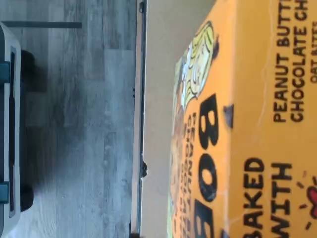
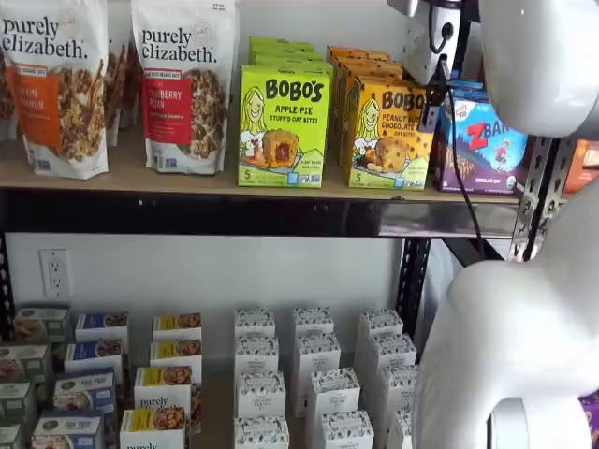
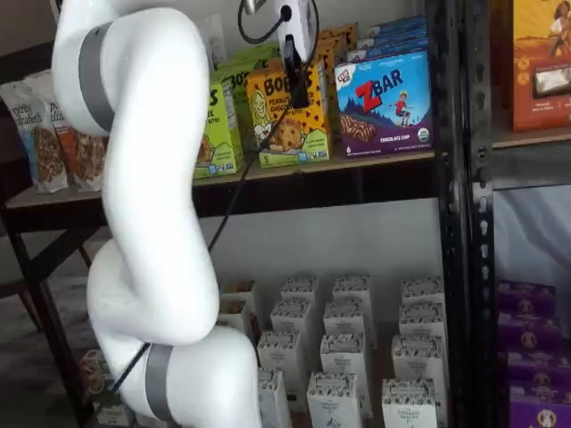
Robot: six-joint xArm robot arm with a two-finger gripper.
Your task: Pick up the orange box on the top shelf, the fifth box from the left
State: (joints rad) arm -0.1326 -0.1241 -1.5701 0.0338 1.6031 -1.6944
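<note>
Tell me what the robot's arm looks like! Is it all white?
Mostly. The arm is fat, rounded and glossy white, with grey bands around it near the joints. The gripper has a white body and black fingers, seen in both shelf views. A thin black cable hangs down from it beside the arm.
</note>
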